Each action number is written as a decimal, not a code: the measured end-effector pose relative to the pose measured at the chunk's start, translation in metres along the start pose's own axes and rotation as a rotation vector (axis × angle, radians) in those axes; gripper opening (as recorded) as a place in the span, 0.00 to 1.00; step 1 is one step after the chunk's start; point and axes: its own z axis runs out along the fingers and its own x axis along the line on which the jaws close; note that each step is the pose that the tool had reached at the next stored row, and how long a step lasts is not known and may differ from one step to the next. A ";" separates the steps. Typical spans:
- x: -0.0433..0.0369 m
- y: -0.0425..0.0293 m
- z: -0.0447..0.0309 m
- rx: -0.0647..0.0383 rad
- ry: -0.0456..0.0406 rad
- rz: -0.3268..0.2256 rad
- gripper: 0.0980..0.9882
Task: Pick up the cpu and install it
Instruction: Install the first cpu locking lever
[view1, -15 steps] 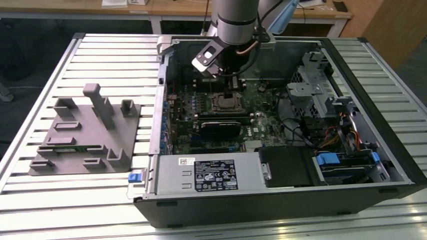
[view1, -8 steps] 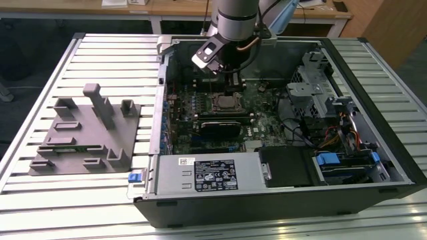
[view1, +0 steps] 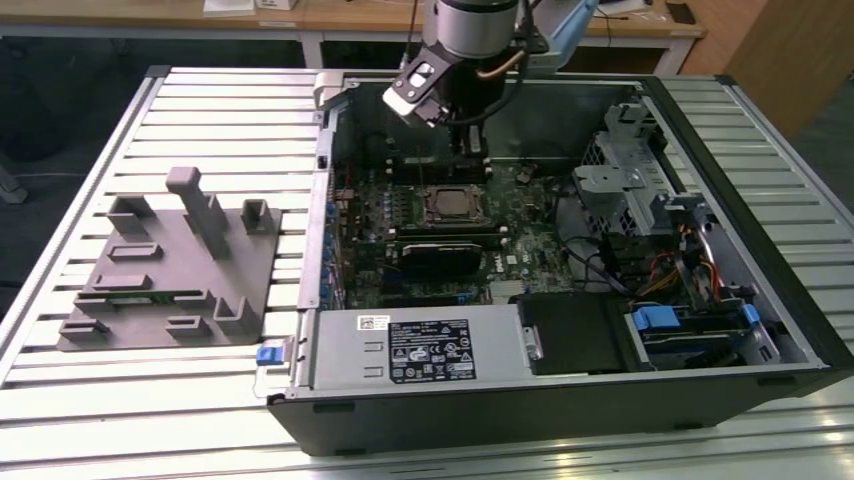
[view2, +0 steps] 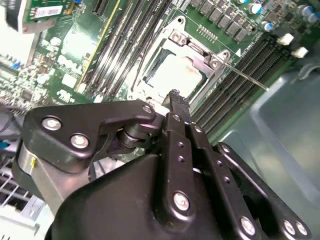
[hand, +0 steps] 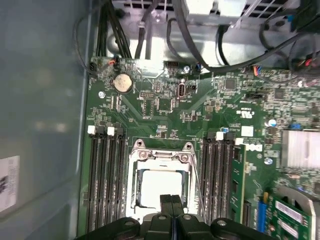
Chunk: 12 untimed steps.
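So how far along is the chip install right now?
The chip already sits inside the socket frame on the motherboard, seen in both wrist views. The gripper is shut with nothing between its fingers, right at the socket's edge. The thin metal lever sticks out sideways, so the socket doesn't look latched yet.

matt silvery metal cpu, glossy green motherboard

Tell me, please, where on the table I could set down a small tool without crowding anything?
The slatted table is bare in front of the grey fixture, beside the computer case, and on the strip behind the fixture. Inside the case it is crowded: the motherboard, cables and drive bays, with the gripper over the cpu in its socket.
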 end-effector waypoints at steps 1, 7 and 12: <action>0.0000 0.0000 -0.0040 -0.002 -0.0001 0.000 0.01; -0.0001 -0.0002 -0.0199 -0.011 -0.0004 -0.004 0.01; -0.0001 -0.0003 -0.0199 -0.011 -0.0004 -0.090 0.01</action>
